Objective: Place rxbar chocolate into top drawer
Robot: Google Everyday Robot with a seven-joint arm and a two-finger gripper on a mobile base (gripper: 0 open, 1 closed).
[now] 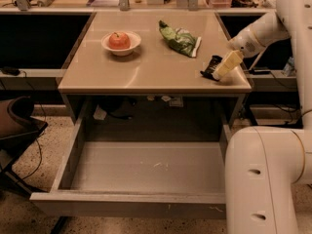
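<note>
The rxbar chocolate [210,68], a small black-wrapped bar, lies near the right front corner of the tan tabletop. My gripper [227,64] reaches in from the right and sits right at the bar's right end, partly covering it. The top drawer [146,206] is pulled wide open below the table's front edge. Its flat grey bottom holds nothing.
A white bowl with an apple [120,41] stands at the table's back left. A green-and-white chip bag [179,38] lies at the back middle. My white arm's near part is close by the drawer's right side. A dark chair [17,123] is at the left.
</note>
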